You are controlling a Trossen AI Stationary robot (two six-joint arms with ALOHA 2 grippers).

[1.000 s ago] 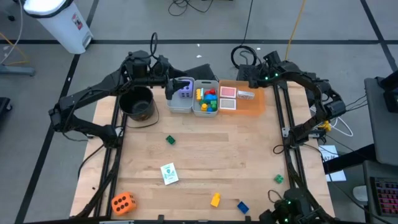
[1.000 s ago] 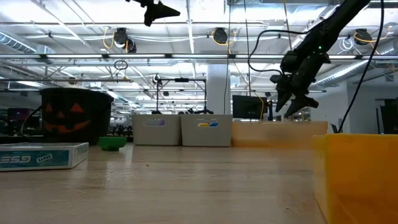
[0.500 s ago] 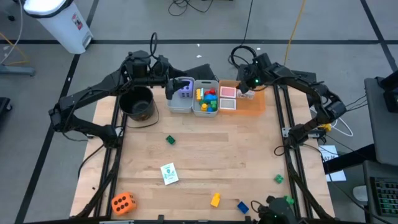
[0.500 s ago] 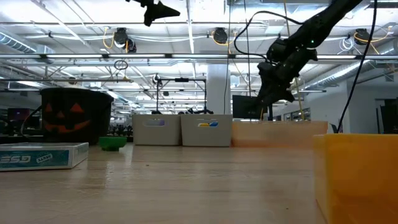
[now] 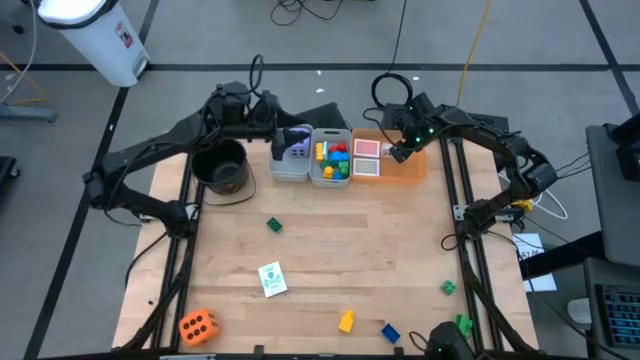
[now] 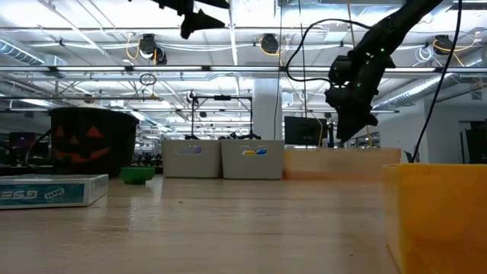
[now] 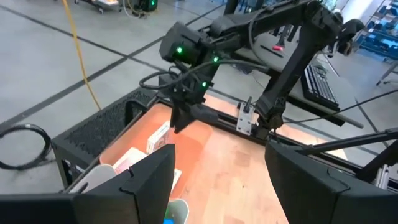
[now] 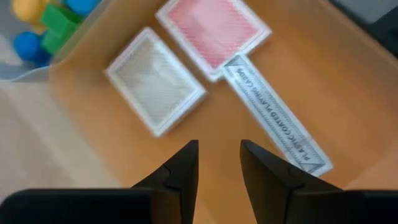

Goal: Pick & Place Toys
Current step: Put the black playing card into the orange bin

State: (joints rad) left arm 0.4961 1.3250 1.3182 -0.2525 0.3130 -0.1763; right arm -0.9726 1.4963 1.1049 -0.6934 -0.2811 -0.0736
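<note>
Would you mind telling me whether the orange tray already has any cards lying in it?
Yes. The orange tray holds three card packs: a red-backed one and a pale one lying flat, and a third standing on its long narrow edge beside them.

left hand [image 5: 283, 140] – raised, fingers apart | right hand [image 5: 398, 152] – fingers narrowly parted

pale wood surface [image 5: 330, 250] on grey concrete floor [image 5: 60, 250]. white bin [image 5: 95, 35] far left. open hall behind, ceiling strip lights [image 6: 251, 34], pipes.
</note>
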